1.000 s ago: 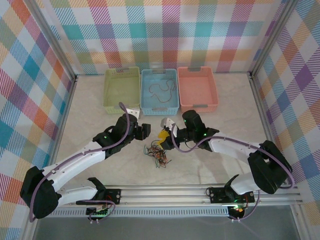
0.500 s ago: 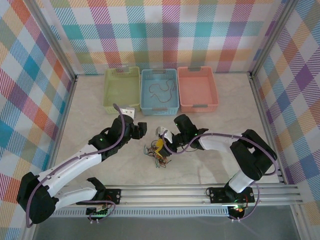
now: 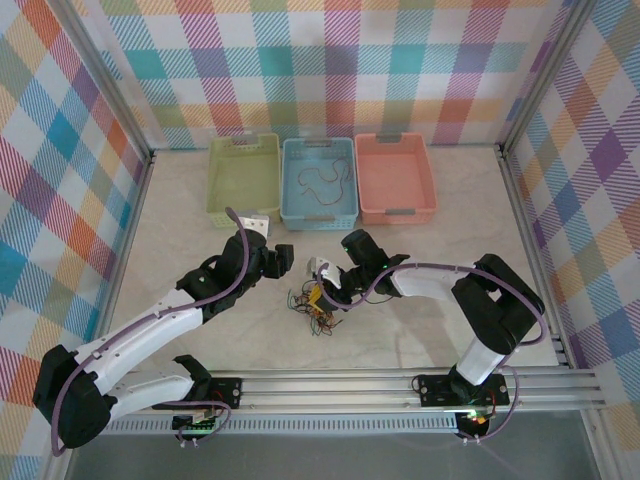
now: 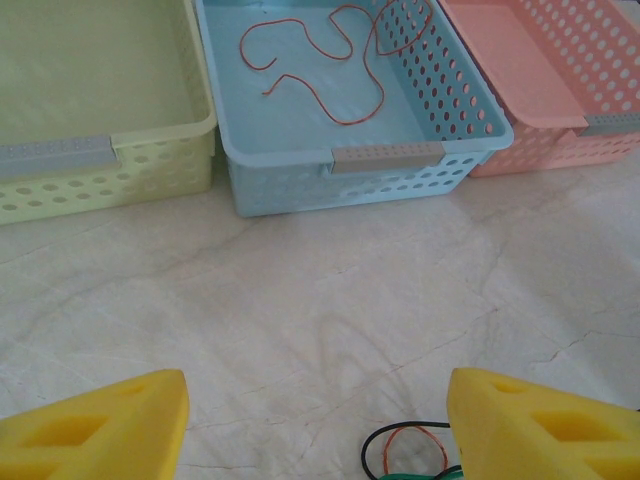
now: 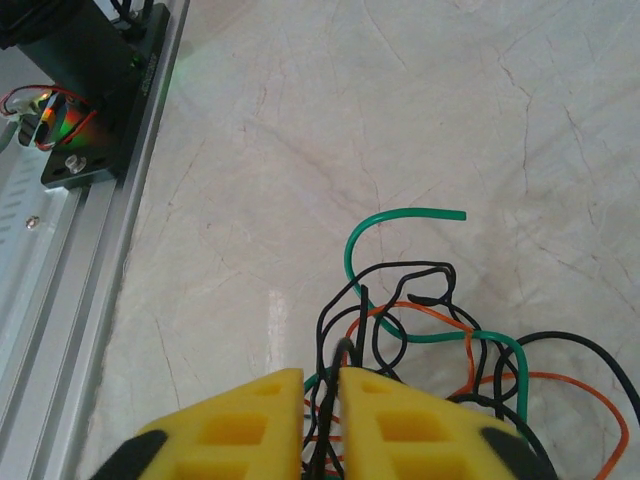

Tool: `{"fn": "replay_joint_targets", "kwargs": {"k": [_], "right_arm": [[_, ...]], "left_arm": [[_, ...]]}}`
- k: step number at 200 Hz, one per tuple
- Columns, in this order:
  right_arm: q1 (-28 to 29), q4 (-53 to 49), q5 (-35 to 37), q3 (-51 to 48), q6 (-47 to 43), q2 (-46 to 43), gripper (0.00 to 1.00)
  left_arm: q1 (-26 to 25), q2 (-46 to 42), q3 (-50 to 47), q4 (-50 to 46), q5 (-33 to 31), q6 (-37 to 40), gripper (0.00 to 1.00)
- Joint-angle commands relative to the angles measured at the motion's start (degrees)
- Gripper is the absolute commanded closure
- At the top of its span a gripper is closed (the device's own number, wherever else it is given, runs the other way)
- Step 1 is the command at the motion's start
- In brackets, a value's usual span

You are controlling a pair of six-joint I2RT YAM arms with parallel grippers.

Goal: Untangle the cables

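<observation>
**Right pincer nips a black strand at the knot**

The right pincer (image 5: 322, 388) is closed, its yellow fingers pressed onto a black strand at the 12 o'clock edge of the cables (image 5: 430, 310). This is probably to draw that one wire free of the green and orange loops. The left pincer (image 4: 317, 405) stands apart and empty at 11 o'clock of the tangle, likely waiting to pin down the rest. One orange wire (image 4: 330, 70) lies in the blue basket (image 4: 400, 185) at 12 o'clock, between a green basket (image 3: 243, 180) and a pink basket (image 3: 396, 180). The pale marbled bench (image 3: 450, 250) is walled in bright plaid (image 3: 330, 70). An aluminium rail (image 3: 330, 385) runs along 6 o'clock.
</observation>
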Motion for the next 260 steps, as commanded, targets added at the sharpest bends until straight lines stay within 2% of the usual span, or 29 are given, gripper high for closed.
{"fn": "replay_joint_targets", "kwargs": {"k": [1,19,41,138,169,225,260], "right_arm": [[0.37,-1.03,-0.9,1.33,-1.99,-0.07,0.91],[0.33,-0.12,1.97,0.8,-1.46,-1.07,1.0],[-0.35,2.86,5.96,-1.01,0.2,-3.43,1.0],[-6.74,10.62,8.86,-3.97,11.18,-6.27,1.0],[-9.53,12.89,7.39,-4.23,16.45,-5.48,1.0],[-13.23,11.36,5.4,-1.85,24.09,-2.51,1.0],[-13.8,12.49,5.02,-2.03,25.67,-2.19,1.0]], "left_arm": [[0.68,-0.42,-0.4,1.72,-0.08,-0.28,0.31],[0.68,-0.04,-0.29,1.72,0.24,-0.25,0.31],[0.68,0.72,-0.12,1.99,1.56,-0.05,0.31],[0.68,3.93,0.98,3.13,9.73,1.04,0.31],[0.59,6.74,2.21,3.25,14.42,2.59,0.27],[0.59,12.36,5.03,3.94,25.33,5.49,0.34],[0.59,19.79,10.0,1.3,27.8,4.42,0.36]]}}
